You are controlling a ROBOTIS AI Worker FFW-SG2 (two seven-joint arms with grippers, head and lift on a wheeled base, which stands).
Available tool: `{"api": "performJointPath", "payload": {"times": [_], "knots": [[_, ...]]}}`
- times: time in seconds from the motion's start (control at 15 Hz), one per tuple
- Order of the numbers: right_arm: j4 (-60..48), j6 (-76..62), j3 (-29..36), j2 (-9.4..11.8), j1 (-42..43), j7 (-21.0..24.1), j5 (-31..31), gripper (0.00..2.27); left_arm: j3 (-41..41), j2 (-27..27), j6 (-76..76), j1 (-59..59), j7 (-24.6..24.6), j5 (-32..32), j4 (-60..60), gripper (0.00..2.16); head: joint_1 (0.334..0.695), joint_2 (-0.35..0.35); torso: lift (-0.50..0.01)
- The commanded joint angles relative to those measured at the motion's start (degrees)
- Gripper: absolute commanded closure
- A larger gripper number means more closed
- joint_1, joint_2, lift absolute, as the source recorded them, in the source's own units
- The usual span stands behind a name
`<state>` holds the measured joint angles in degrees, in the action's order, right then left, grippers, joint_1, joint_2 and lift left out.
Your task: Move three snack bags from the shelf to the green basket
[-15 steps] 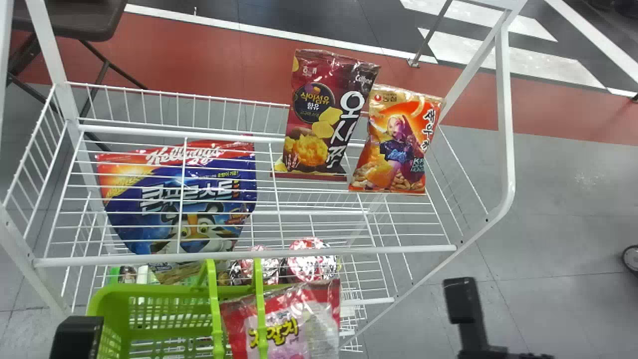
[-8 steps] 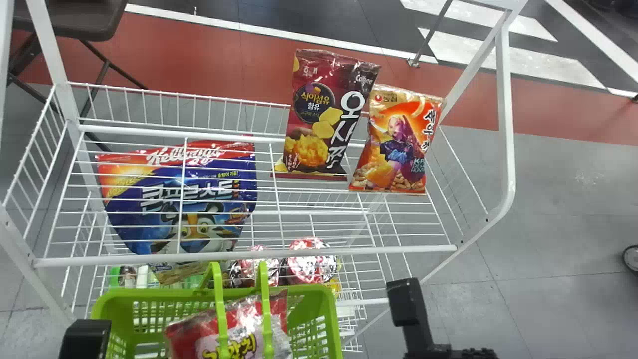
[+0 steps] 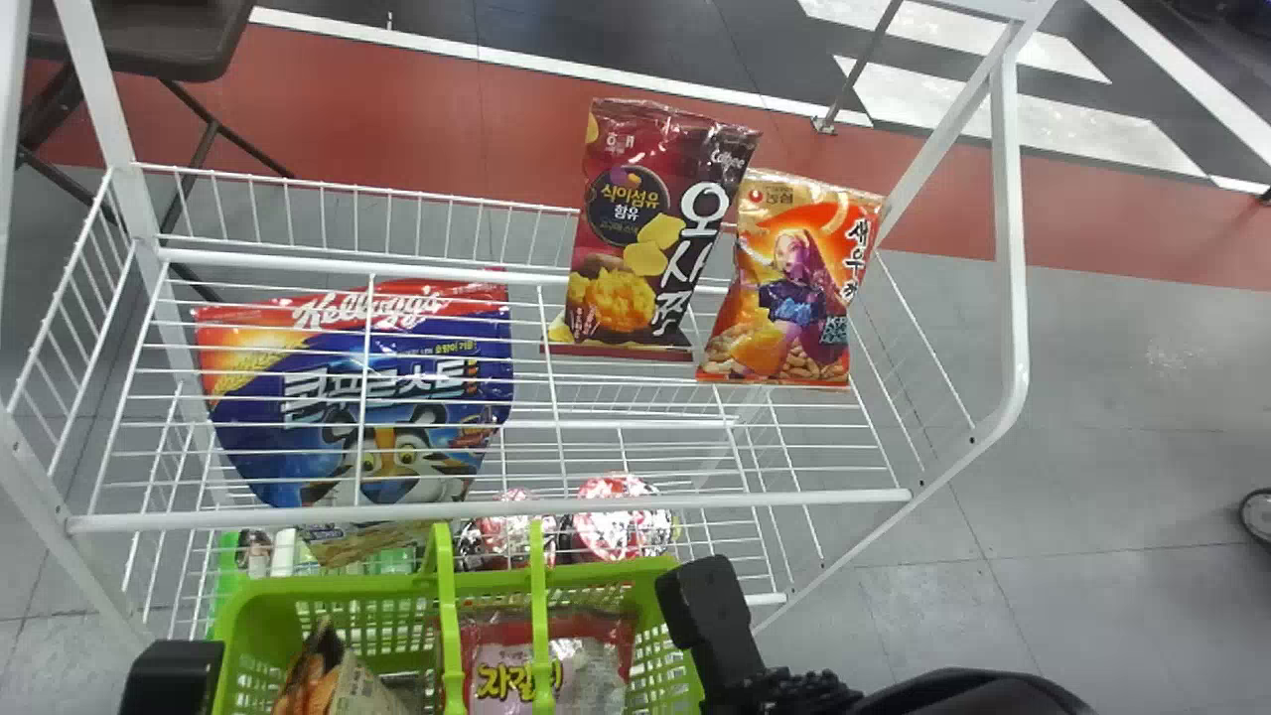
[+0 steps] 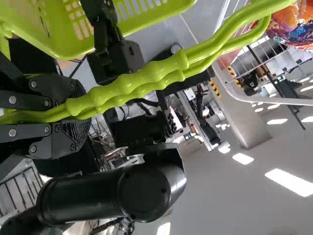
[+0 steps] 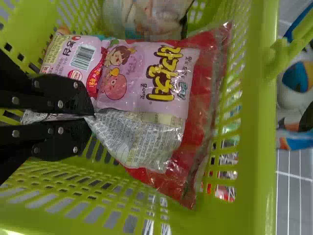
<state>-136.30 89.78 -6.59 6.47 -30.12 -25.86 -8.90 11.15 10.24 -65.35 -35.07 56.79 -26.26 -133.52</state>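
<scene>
Since the earlier frame, the right arm (image 3: pixel 710 616) has moved leftward over the green basket (image 3: pixel 596 576), and the pink bag (image 3: pixel 501 680) has come down inside it. The basket has also shifted a little to the right in the head view. The right gripper (image 5: pixel 90 116) is narrow and pinches the crumpled edge of the pink bag. The left gripper (image 4: pixel 78 115) is closed around both handles (image 4: pixel 142 81), probably so that the basket stays steady and its mouth stays open for the bag. The pink bag is held by its edge, I think, because this lets the rest of it go in first.

The right wrist view shows this pinch, while the head view shows how the dark red bag (image 3: pixel 635 238) and the orange bag (image 3: pixel 794 288) lean side by side on the shelf (image 3: pixel 745 500). A tan bag (image 3: pixel 367 690) is already in the basket, beside the pink one. I judge that the next move is to open the right gripper, with care that the bag does not cling to the fingers
</scene>
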Motion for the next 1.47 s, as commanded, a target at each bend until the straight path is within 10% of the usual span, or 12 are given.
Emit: {"api": "performJointPath", "payload": {"times": [0.0, 0.53, 0.87, 1.4], "knots": [[-2.3, 0.18, 1.58, 0.03, -1.52, -0.24, 1.42, 0.0, -0.07, 0.13, 0.0, -0.09, 0.08, -0.02, -0.08, 1.7, 0.695, -0.35, -0.047], [-10.83, -37.79, 23.64, -4.1, -11.63, -6.57, 27.88, 0.07, -0.07, 0.13, -0.18, 0.18, -0.01, -0.02, 0.1, 1.7, 0.695, -0.35, -0.047], [-0.46, -76.46, 26.63, -4.72, -8.03, 0.99, 28.14, 0.08, -0.07, 0.04, 0.0, 0.27, -0.1, 0.07, 0.36, 1.69, 0.695, -0.35, -0.047], [17.12, -68.02, 28.39, -4.54, 14.47, 7.41, 14.17, 0.08, -0.16, 0.39, -0.18, 0.44, -0.01, 0.25, 0.98, 1.69, 0.695, -0.35, -0.047]]}}
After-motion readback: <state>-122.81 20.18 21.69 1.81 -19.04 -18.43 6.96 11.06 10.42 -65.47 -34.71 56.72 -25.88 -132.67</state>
